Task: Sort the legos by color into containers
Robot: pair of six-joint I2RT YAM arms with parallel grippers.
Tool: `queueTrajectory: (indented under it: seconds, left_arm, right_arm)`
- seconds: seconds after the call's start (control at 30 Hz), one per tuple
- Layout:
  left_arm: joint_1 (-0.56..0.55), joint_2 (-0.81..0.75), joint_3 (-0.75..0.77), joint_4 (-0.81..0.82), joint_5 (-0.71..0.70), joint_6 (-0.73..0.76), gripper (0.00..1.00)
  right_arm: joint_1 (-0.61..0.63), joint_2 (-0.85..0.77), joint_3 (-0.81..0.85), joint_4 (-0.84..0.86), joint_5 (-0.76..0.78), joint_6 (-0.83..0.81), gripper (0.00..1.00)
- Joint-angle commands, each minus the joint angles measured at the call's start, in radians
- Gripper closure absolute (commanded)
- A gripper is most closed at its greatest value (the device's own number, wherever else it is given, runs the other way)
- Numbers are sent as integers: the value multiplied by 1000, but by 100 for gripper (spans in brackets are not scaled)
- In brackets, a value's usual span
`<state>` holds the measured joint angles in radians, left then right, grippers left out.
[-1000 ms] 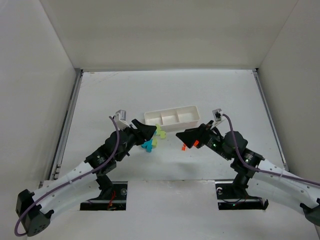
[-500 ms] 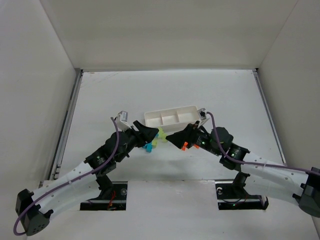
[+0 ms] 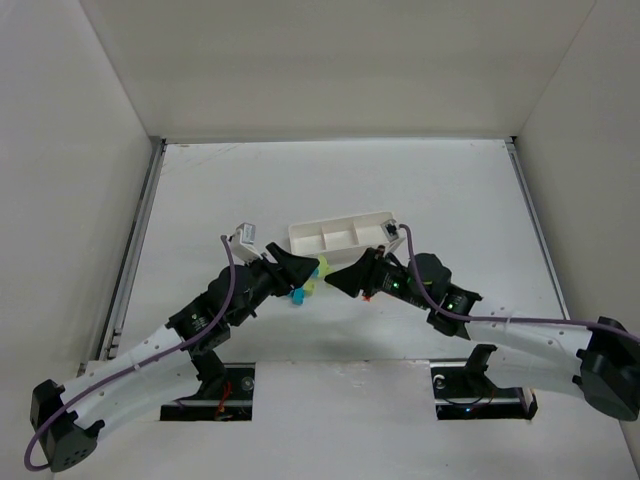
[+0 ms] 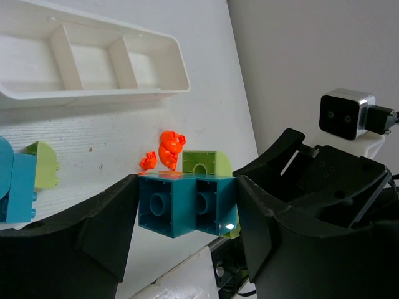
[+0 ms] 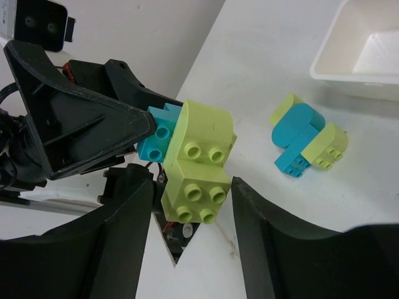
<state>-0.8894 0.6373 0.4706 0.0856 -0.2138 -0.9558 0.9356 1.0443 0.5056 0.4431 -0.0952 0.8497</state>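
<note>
**Tray** (image 4: 93, 96): white, long and shallow, with three compartments split by thin dividers. It lies on the table (image 3: 250, 180) just beyond the fingertips of both grippers. The top view shows all three compartments bare. The left wrist view crops the end one, and the right wrist view catches only a corner.

**Left gripper** (image 4: 187, 187): fingers pressed against both sides of a cyan brick (image 4: 177, 208), held clear of the table.

**Right gripper** (image 5: 192, 187): fingers closing on a green brick (image 5: 201, 163) that is joined to the cyan brick. The two grippers meet tip to tip over this pair.

**Orange pieces** (image 4: 168, 148): two small ones on the table just past the left fingertips, between them and the tray. Only the left wrist view shows them clearly.

**Loose bricks** (image 5: 304, 138): one cyan and several green, touching one another on the table. They lie off to the side of the right fingers, near the tray corner.

**By view:** the right wrist view alone shows the green brick's studs. In the top view the held pair is mostly hidden by the grippers.
</note>
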Motion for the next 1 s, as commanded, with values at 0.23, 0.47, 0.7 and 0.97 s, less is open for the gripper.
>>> queueTrajectory:
  seconds: [0.23, 0.47, 0.7, 0.97]
  left_arm:
    - [10, -37, -16, 46, 1, -17, 56]
    - [36, -44, -33, 45, 8, -15, 61]
    - [60, -53, -36, 20, 10, -11, 63]
    - [92, -51, 9, -9, 10, 17, 62]
  right_arm:
    - [-2, -15, -35, 111, -6, 31, 61]
    - [-48, -95, -67, 92, -4, 31, 65]
    - [-113, -187, -90, 28, -20, 22, 66]
    - [-183, -124, 14, -122, 23, -79, 65]
